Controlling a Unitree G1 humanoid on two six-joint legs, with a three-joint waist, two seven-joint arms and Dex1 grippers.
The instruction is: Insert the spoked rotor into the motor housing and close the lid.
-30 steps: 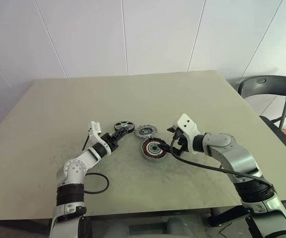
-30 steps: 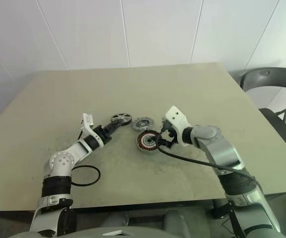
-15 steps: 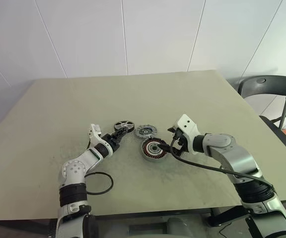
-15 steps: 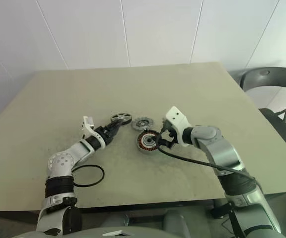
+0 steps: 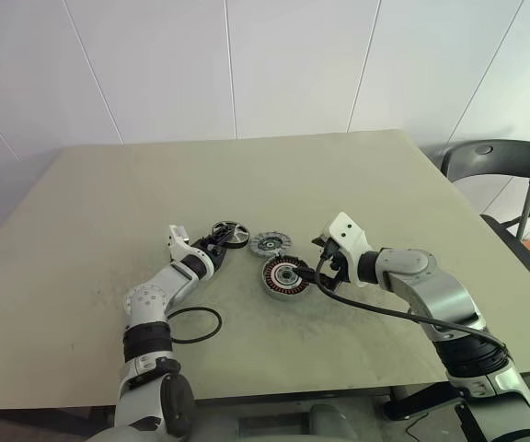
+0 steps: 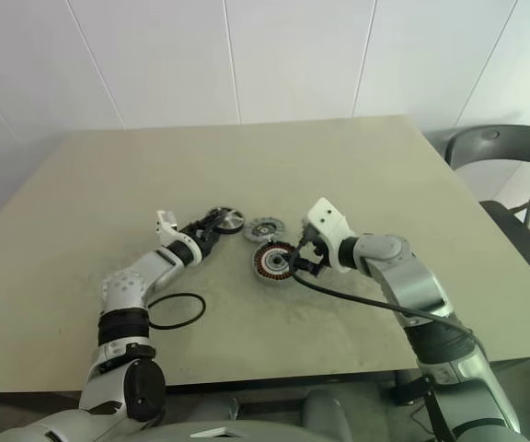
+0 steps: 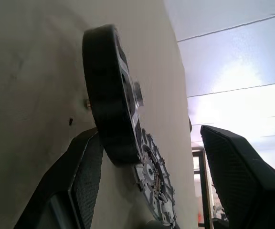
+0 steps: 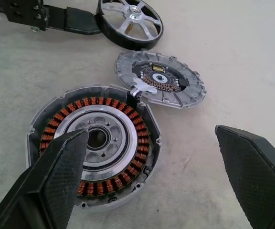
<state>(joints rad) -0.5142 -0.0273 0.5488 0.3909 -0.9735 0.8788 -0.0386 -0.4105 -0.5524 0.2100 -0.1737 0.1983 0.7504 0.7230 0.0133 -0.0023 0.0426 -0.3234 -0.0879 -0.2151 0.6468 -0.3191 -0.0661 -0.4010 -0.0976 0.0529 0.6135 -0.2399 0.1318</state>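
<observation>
L gripper (image 5: 219,242) part-open astride spoked rotor (image 5: 231,234), grip unclear, R gripper (image 8: 152,186) wide open, empty, over motor housing (image 5: 285,275); edge-on pinch may let rotor slip.

- A plain indoor test room or lab, sparsely furnished rather than homelike.
- White panelled walls (image 5: 247,64) with thin seams form the backdrop, bare of pictures or shelves.
- A large, drab grey-green table (image 5: 247,184) with a scuffed top serves as the workbench.
- Loose motor parts (image 5: 286,274) lie on it, suggesting assembly trials.
- A dark plastic chair (image 5: 495,170) with metal legs stands at the table's right corner.
</observation>
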